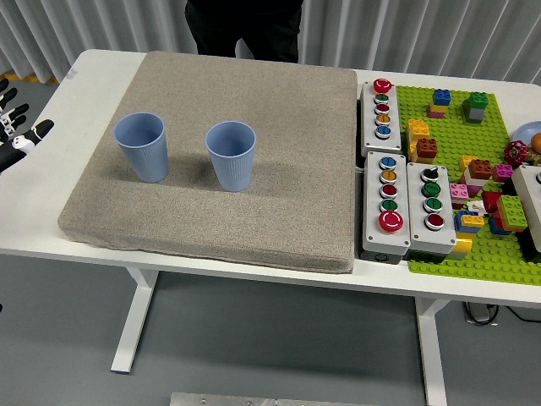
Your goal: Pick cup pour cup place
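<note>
Entering head view at the left edge: left hand [15, 127], fingers [42, 128] spread, holding nothing. Nearest to it, left cup [142, 147]; beyond, right cup [231, 156], both upright on grey mat [279, 110]. Risk: a sideways approach may topple the nearer cup.

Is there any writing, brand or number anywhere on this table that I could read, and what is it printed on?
None can be read.
Cups: plain blue, no print.
Mat: plain.
Button boxes: coloured buttons only; any marks are too small to tell.
Bricks: no print visible.
</note>
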{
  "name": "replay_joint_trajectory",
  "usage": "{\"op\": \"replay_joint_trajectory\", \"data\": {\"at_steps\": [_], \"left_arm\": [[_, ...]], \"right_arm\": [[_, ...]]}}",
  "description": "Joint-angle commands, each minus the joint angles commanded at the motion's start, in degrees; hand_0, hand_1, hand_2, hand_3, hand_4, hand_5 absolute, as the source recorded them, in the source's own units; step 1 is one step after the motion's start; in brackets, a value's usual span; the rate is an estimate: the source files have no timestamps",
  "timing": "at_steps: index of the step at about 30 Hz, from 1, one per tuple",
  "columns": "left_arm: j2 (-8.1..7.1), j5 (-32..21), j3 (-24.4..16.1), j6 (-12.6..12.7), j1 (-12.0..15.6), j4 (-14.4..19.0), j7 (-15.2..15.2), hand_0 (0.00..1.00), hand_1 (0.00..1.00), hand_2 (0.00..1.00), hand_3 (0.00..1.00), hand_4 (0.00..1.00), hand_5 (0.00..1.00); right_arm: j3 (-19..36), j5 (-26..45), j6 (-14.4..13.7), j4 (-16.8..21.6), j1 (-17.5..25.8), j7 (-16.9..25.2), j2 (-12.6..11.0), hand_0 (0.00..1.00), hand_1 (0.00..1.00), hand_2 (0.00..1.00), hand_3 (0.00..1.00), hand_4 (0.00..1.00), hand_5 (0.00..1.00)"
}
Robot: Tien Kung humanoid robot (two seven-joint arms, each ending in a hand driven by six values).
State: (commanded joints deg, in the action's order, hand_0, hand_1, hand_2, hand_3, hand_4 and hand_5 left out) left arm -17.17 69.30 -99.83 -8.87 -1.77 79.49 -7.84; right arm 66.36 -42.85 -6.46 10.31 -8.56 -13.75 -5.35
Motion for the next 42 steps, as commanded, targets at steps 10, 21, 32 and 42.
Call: {"op": "replay_joint_trajectory", "data": {"at_steps": [10, 21, 32, 42], "left_arm": [[1.49, 0.12, 4.68, 3.95, -0.01, -3.27, -1.89, 0.933, 0.919, 0.998, 0.998, 0.969, 0.298], [3.42, 1.06, 10.35, 9.2, -2.86, -9.57, -4.51, 0.933, 0.91, 0.998, 0.998, 0.973, 0.296], [3.53, 2.26, 13.22, 10.23, -2.88, -11.43, -5.34, 0.932, 0.91, 0.998, 0.998, 0.978, 0.296], [3.65, 2.62, 15.0, 9.13, -3.22, -11.71, -5.0, 0.933, 0.909, 0.998, 0.998, 0.968, 0.166]], "right_arm": [[-0.18, -0.06, 0.05, 0.0, 0.05, -0.14, 0.13, 0.721, 0.703, 0.747, 0.71, 0.35, 0.295], [-0.57, 0.34, 0.07, 0.0, 0.23, -0.19, 0.37, 0.721, 0.702, 0.746, 0.71, 0.346, 0.297], [-0.31, -0.41, 0.14, 0.0, 0.61, -0.42, 0.5, 0.721, 0.701, 0.746, 0.71, 0.343, 0.299], [-0.42, -0.19, 0.14, 0.0, 0.45, -0.31, 0.48, 0.721, 0.701, 0.746, 0.709, 0.34, 0.298]]}}
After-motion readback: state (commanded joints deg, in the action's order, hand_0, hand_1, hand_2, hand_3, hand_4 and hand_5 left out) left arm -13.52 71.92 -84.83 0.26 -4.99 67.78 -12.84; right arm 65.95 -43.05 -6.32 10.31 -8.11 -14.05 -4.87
